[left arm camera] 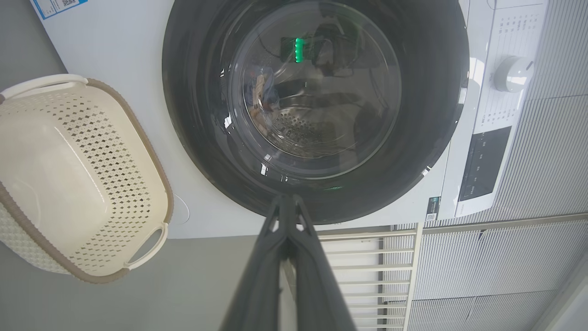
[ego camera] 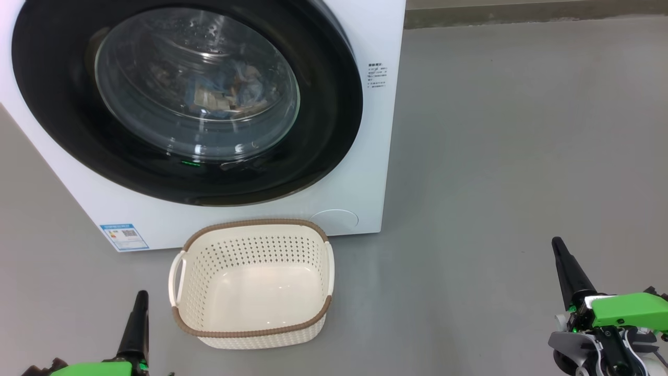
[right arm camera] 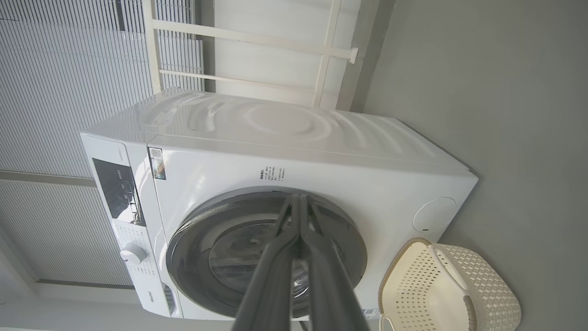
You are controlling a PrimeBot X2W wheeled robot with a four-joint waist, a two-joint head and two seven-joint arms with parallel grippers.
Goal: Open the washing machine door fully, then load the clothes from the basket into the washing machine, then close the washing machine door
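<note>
Left gripper (left arm camera: 287,201): two dark fingers pressed together tip to tip, holding nothing; it sits low at the left of the head view, just beside the near left corner of the basket (ego camera: 250,332) and apart from it, fingers pointing toward the washing machine (ego camera: 365,183). Right gripper (right arm camera: 298,198): fingers likewise pinched together, holding nothing; it is low at the right of the head view, well apart from both basket and machine, over the grey floor (ego camera: 496,156). Washing machine: white box, front face toward the robot, with a blue label (ego camera: 124,236) at the lower left corner of the front. Door (ego camera: 57,104): round, glossy black, lying flat against the front, its rim reaching near the front's right edge. Clothes (ego camera: 219,94): light-blue fabric seen through the door's glass, lying inside the drum. Basket: cream, perforated, brown rim, standing upright on the floor close before the machine's lower front edge; whether they touch cannot be told; its smooth bottom shows bare. Floor: a broad stretch runs from the machine's right side to the right gripper, with a narrower strip to the left of the basket.
</note>
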